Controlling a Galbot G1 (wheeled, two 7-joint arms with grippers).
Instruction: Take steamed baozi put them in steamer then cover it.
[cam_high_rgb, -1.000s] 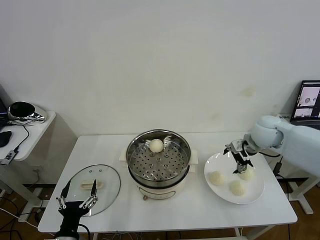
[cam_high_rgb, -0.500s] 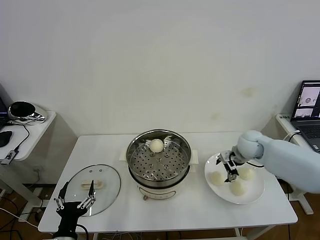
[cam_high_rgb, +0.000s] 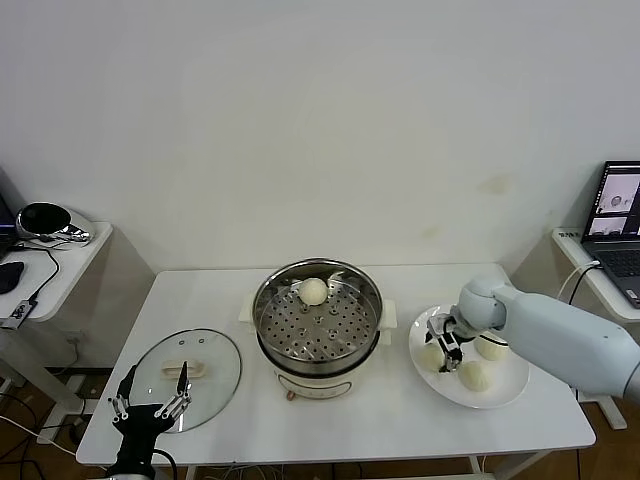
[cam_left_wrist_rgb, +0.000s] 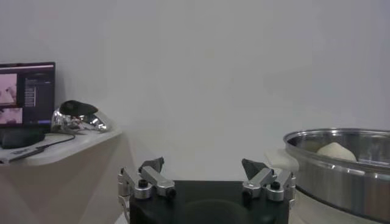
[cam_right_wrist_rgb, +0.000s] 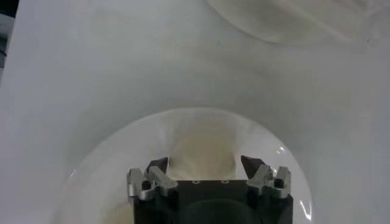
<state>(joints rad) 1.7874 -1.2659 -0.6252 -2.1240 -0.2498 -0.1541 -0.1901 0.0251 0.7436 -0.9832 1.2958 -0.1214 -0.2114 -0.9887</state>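
Observation:
The steamer stands mid-table with one baozi on its perforated tray. Three baozi lie on the white plate at the right: a left one, a front one and a right one. My right gripper is open and low over the left baozi. In the right wrist view its fingers straddle that baozi inside the plate. My left gripper is open and empty, parked at the front left over the lid's edge.
The glass lid with a cream handle lies flat on the table at front left. A side table with a shiny object stands at the left. A laptop is at the far right. The left wrist view shows the steamer's rim.
My right gripper has come down, with only a small sideways shift, to low over the left baozi. The left arm has barely moved.

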